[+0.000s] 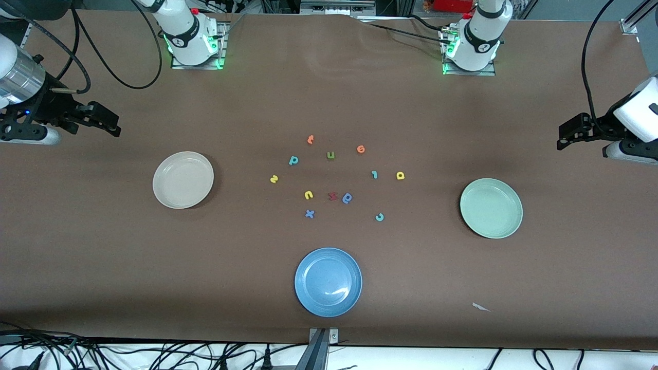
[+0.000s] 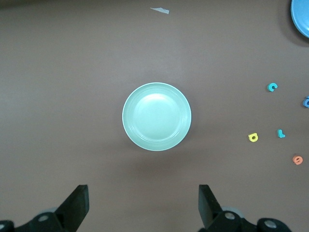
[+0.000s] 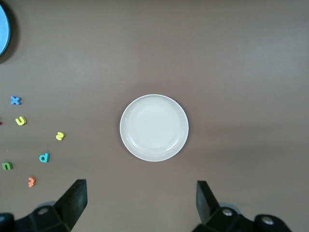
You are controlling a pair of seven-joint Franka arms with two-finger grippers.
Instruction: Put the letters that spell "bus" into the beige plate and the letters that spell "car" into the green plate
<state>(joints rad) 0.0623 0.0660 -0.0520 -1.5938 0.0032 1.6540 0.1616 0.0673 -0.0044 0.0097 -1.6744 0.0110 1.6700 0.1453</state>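
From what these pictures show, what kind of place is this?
Probably a robotics lab: two arms bolted to a brown-covered table, loose cables along its edge, and test props laid out: foam letters between the beige plate and green plate.

brown table (image 1: 103, 267), black cables (image 1: 154, 354) along its edge.

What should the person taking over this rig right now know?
Left gripper open, waiting above the green plate. Right gripper open, waiting above the beige plate.
Both plates hold nothing.
All letters lie on the table between the plates: teal b, yellow u, yellow s; teal c, yellow a, teal r.
Done: nothing. Left: all six placements.
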